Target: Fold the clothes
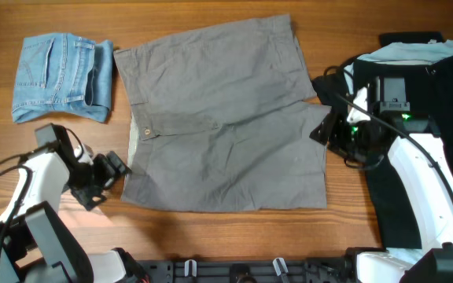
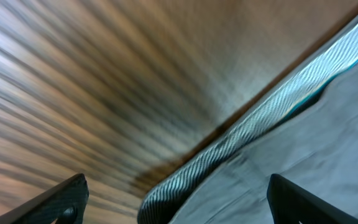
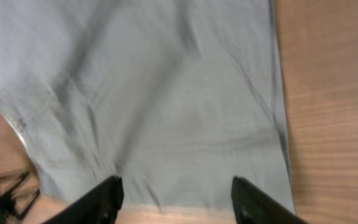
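Observation:
Wide grey shorts (image 1: 219, 118) lie spread flat on the wooden table, waistband to the left. My left gripper (image 1: 115, 169) is open and empty at the shorts' front left corner; the left wrist view shows the waistband edge (image 2: 253, 124) between the spread fingers (image 2: 176, 205). My right gripper (image 1: 325, 130) is open and empty at the shorts' right hem; the right wrist view shows the grey cloth (image 3: 166, 93) ahead of its fingers (image 3: 176, 196). Folded light-blue denim shorts (image 1: 61, 75) lie at the far left. Black and pale-blue pieces (image 1: 423, 55) lie at the right.
A black garment (image 1: 395, 204) runs down the right side under the right arm. Cables hang by the right wrist (image 1: 344, 86). The table's front edge carries a black rail (image 1: 250, 271).

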You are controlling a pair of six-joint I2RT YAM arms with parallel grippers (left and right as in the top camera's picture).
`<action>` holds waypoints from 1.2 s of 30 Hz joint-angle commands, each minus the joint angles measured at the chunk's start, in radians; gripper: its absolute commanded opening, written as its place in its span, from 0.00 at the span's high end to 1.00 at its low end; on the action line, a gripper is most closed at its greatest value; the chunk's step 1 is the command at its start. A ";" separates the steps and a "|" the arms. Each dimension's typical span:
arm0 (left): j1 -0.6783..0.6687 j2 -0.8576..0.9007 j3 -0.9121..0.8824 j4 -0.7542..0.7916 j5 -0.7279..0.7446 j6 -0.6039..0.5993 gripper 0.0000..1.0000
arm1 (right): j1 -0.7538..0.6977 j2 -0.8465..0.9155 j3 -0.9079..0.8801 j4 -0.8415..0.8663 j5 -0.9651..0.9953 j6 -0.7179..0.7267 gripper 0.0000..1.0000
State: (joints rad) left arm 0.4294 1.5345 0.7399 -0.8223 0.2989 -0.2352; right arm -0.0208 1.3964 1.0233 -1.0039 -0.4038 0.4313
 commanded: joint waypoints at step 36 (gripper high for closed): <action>-0.058 -0.016 -0.078 -0.130 0.022 -0.147 0.66 | 0.004 0.009 -0.056 -0.003 -0.003 0.043 0.36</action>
State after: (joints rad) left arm 0.3882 1.5257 0.6521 -0.9733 0.3508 -0.3576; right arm -0.0208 1.4006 0.9707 -1.0088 -0.4110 0.4599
